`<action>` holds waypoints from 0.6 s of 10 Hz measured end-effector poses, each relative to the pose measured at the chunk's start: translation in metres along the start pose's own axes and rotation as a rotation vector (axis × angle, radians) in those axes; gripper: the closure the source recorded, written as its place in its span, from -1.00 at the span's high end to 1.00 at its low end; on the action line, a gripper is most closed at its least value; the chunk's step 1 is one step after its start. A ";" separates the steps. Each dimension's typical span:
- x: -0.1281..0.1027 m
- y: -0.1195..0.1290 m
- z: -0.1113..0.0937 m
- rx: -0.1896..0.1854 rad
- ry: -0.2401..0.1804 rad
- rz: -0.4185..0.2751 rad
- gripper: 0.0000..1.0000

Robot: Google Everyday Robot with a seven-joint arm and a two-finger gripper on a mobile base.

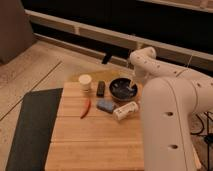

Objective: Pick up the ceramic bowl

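Planks of pale wood form the slatted tabletop (pixel 95 145) at centre frame, with a dark floor mat (pixel 32 130) at lower left. The round, glossy near-black ceramic bowl (pixel 119 90) sits near the tabletop's upper edge. The gripper (pixel 131 86) is at the bowl's right rim; whether it grips cannot be told.

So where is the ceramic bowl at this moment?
In the camera view the ceramic bowl sits on the wooden table's far side, just right of the small black object; the claw hangs over its right rim.
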 end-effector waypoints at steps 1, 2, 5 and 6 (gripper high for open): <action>0.001 -0.003 0.005 0.001 -0.009 0.002 0.30; 0.002 -0.003 0.008 -0.002 -0.014 0.002 0.30; 0.011 0.004 0.026 -0.022 -0.007 -0.009 0.30; 0.016 0.010 0.034 -0.027 0.002 -0.030 0.30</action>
